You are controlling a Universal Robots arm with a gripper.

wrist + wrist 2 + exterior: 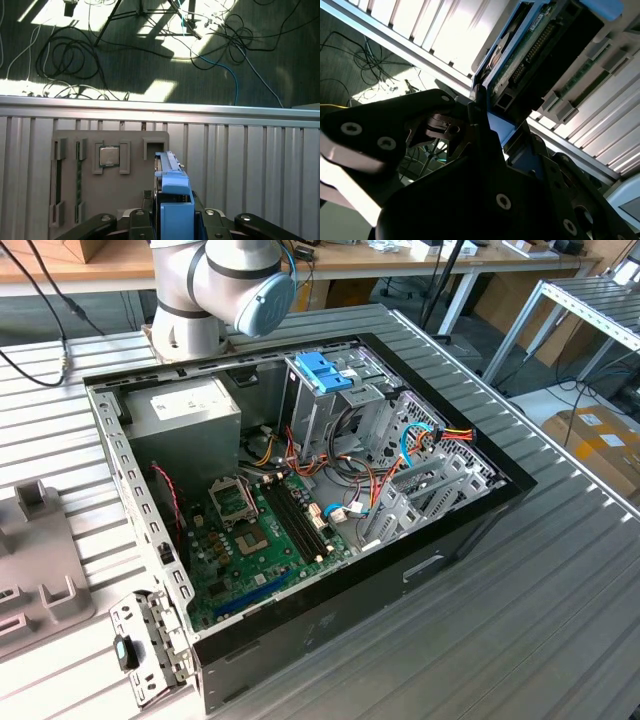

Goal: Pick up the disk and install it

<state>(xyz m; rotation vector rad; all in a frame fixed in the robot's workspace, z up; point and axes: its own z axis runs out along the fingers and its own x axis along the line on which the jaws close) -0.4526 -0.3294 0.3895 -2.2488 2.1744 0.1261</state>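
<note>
Starting with the exterior view, an open black desktop computer case lies on its side on the ribbed grey metal worktop. Its green motherboard faces up, so the bays can be reached from above. Toward twelve o'clock inside the case stands a tall grey metal drive cage capped by a chunky light-blue plastic bracket. At nine o'clock from the case sits a grey plastic fixture tray, made to keep loose parts in known spots.

In the second wrist view the disk, a flat dark hard drive framed by a bright blue plastic carrier, stands on edge with its green circuit-board side showing. The black jaws look closed on the carrier's near end. That grip probably leaves the long body free to slide into a bay.

In the first wrist view the disk is again on edge between the jaws, above the tray. Its far end meets an upright slot beside a square silver processor chip. Whether that end rests in the slot or hangs clear of it, I cannot tell.
</note>
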